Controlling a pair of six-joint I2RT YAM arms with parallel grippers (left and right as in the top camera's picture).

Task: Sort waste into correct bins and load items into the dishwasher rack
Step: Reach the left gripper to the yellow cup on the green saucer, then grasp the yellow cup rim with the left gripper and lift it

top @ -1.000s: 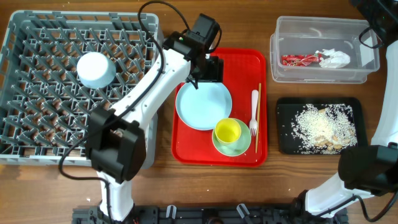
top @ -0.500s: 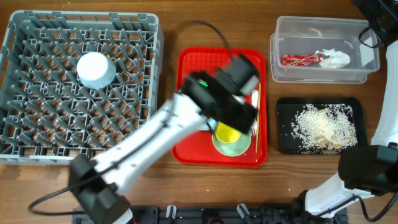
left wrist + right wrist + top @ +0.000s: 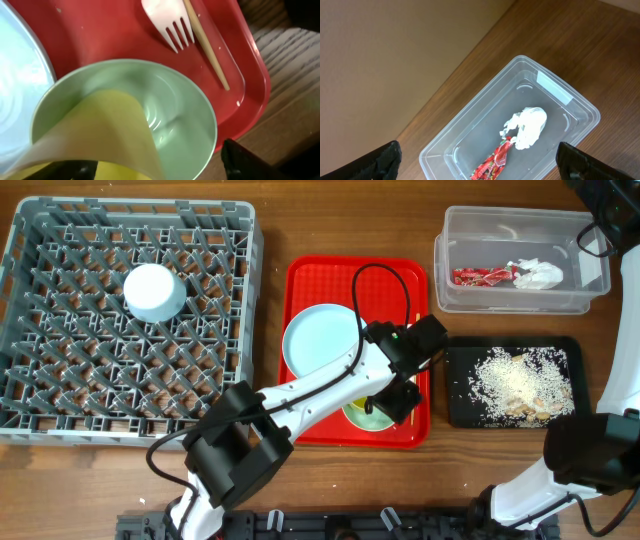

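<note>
Underneath everything we see runs a brown wooden tabletop (image 3: 272, 235). Far out to the left of the left gripper's fingers sits the large square grey plastic dishwasher rack (image 3: 60, 390), with a small pale blue bowl (image 3: 154, 291) resting on its pegs. Next comes a flat red plastic tray (image 3: 305, 280), carrying a pale round plate (image 3: 315, 345) just left of those fingers.

The left gripper (image 3: 155, 167) hangs low over the tray's near right part, its dark fingers (image 3: 245, 160) spread wide. Between them we find a small yellow cup (image 3: 100, 135) sitting in a pale green bowl (image 3: 185, 115). The right-hand finger stands clear of the cup, out past the bowl's rim; whether the other finger touches the cup we cannot tell. Beyond the fingertips a white plastic fork (image 3: 167, 22) and thin wooden chopsticks (image 3: 207, 50) lie side by side on the tray.

Just right of these fingers, a shallow black rectangular tray (image 3: 462, 410) holds loose whitish rice-like scraps (image 3: 515, 380). Behind it stands a clear rectangular plastic tub (image 3: 445, 290).

The right gripper (image 3: 477, 155) hovers above that tub, its fingers (image 3: 385, 160) wide apart and gripping nothing. Below and between them, inside the tub, lie a red printed snack wrapper (image 3: 492, 160) and a crumpled white tissue (image 3: 527, 125), touching each other.
</note>
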